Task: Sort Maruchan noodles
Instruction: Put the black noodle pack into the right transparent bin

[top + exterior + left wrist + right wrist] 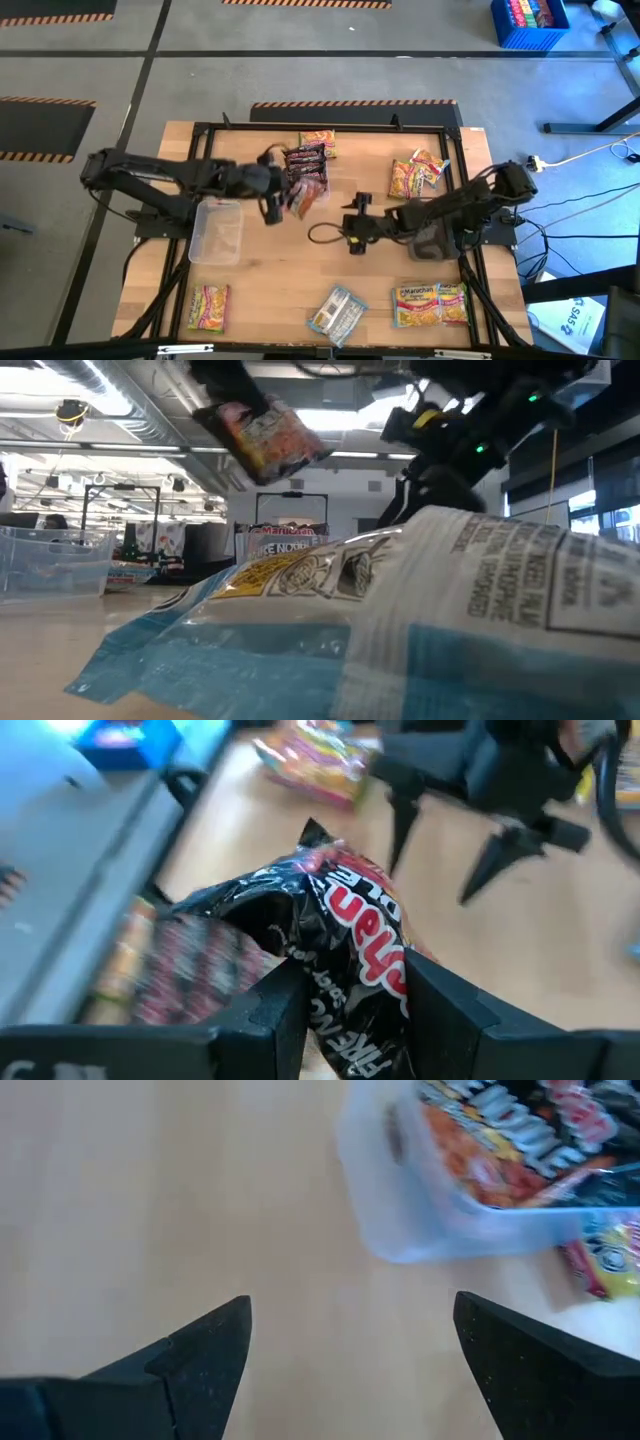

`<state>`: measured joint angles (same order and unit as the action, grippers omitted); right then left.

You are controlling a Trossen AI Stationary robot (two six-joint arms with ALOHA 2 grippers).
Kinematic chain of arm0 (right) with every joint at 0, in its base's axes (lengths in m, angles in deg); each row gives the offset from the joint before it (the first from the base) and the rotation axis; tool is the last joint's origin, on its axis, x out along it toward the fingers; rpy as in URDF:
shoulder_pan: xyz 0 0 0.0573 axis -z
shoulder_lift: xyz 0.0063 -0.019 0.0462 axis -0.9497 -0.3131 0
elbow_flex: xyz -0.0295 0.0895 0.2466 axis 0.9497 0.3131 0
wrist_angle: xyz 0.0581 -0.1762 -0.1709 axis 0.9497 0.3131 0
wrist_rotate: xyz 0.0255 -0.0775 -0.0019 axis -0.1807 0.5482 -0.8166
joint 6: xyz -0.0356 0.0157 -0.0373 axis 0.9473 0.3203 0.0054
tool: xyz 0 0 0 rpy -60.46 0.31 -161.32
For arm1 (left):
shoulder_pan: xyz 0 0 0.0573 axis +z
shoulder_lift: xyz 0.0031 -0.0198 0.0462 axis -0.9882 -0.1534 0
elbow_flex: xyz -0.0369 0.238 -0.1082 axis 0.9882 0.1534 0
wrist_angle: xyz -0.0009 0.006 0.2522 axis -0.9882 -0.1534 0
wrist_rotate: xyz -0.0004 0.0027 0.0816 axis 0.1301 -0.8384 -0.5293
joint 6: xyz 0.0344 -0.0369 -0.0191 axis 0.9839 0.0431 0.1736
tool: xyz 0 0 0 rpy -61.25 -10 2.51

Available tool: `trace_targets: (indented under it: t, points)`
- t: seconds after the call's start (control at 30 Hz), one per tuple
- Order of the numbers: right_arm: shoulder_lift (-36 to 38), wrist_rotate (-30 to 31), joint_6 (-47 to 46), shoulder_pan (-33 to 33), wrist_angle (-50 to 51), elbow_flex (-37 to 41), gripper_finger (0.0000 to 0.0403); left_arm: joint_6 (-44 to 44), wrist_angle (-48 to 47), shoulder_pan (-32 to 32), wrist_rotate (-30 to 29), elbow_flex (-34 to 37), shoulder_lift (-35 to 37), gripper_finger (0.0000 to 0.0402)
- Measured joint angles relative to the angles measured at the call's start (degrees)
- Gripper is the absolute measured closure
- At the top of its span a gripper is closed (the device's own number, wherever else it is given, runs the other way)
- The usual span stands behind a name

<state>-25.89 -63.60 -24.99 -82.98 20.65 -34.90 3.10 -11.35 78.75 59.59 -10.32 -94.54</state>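
left gripper (350, 1020) fingers clamped on dark maroon maruchan packet (340, 935), lifted off table; crinkly wrapper pinched near one end, may slip out. beyond fingertips, right gripper (354, 232) fully spread, empty; collision risk.

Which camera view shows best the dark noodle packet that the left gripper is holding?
The left wrist view: the dark packet fills the frame, pinched between the left gripper fingers, its lettering visible. The high view shows it small beside the gripper; the low view shows it lifted in the air. The right wrist view does not show it clearly.
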Motion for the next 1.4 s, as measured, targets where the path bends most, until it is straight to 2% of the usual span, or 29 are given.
trace_targets:
  t: [0.3, 0.43, 0.63, 0.87, 1.13, 1.4]
  points:
    - [0.0, -2.14, 2.24, 3.89, 0.98, -0.02, 0.007, 16.94, -11.48, 12.29, 6.63, -12.77, -10.7, 0.0263]
    - [0.0, -2.12, 3.52, 3.89, 0.4, -0.02, 0.007, 24.38, -17.66, 14.84, 7.68, -17.06, -16.47, 0.0263]
    - [0.0, -3.05, 3.55, 4.94, 0.11, -0.02, 0.007, 30.82, -17.44, 16.03, 12.2, -19.42, -21.79, 0.0263]
    - [0.0, -4.54, 3.2, 4.9, 0.17, -0.02, 0.007, 32.8, -19.77, 15.42, 15.49, -19.42, -24.06, 0.0263]
    - [0.0, -4.52, 3.2, 4.9, 0.12, -0.02, 0.007, 33.24, -20.27, 15.38, 15.89, -19.31, -26.25, 0.0263]
    - [0.0, -4.52, 3.11, 4.9, -0.39, -0.02, 0.007, 33.06, -20.8, 15.03, 16.36, -19.23, -31.91, 0.0263]
